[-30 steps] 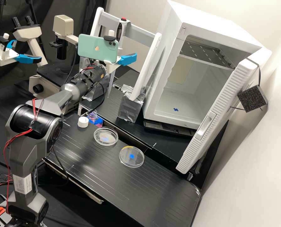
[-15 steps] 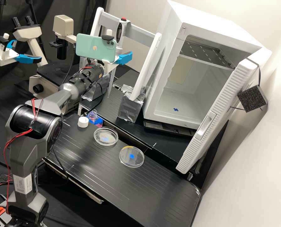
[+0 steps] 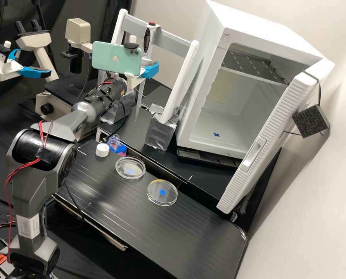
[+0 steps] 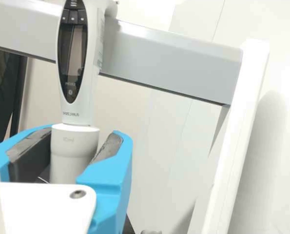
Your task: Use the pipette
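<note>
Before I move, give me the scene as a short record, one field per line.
pipette: upright, in front of the stand's grey crossbar
tool: at the pipette's lower body
bottle: uncapped
cap: white, on the bench beside the bottle
dishes: two, round, clear, on the bench
cabinet door: open

Gap betw. end effector point(image 3: 149, 71) & 1 rack upright point(image 3: 180, 83) — crossbar point(image 3: 177, 41) blocks behind pipette point(image 4: 75, 111).

Pipette point(image 3: 153, 34): light-grey, dark oval display point(image 4: 72, 53), red top button point(image 3: 152, 23). Near-upright, tip point(image 3: 138, 108) downward, by grey crossbar point(image 3: 175, 38), between fingers point(image 4: 108, 178) of pincer point(image 3: 151, 70).
</note>
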`<action>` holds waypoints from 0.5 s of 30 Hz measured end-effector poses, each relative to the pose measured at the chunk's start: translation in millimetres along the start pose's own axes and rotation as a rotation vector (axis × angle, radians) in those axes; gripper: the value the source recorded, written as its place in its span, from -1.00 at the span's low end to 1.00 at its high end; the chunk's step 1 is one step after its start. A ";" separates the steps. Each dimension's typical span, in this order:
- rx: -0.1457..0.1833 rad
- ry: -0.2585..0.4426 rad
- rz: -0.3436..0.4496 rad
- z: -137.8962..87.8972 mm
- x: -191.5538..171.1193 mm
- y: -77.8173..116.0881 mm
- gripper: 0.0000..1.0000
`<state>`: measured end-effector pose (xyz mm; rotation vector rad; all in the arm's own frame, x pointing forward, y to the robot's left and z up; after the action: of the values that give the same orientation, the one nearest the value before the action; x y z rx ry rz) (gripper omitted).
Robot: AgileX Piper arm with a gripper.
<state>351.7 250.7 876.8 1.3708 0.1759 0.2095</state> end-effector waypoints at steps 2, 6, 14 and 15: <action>0.001 -0.001 -0.004 0.1 0.0 -0.4 -1.00; 0.003 0.003 -0.009 -1.5 -1.9 1.8 -1.00; 0.007 0.016 -0.026 -6.8 -6.0 4.2 -1.00; 0.008 0.019 -0.026 -7.6 -6.6 4.6 -1.00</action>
<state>343.2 257.1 879.9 1.3737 0.2106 0.1998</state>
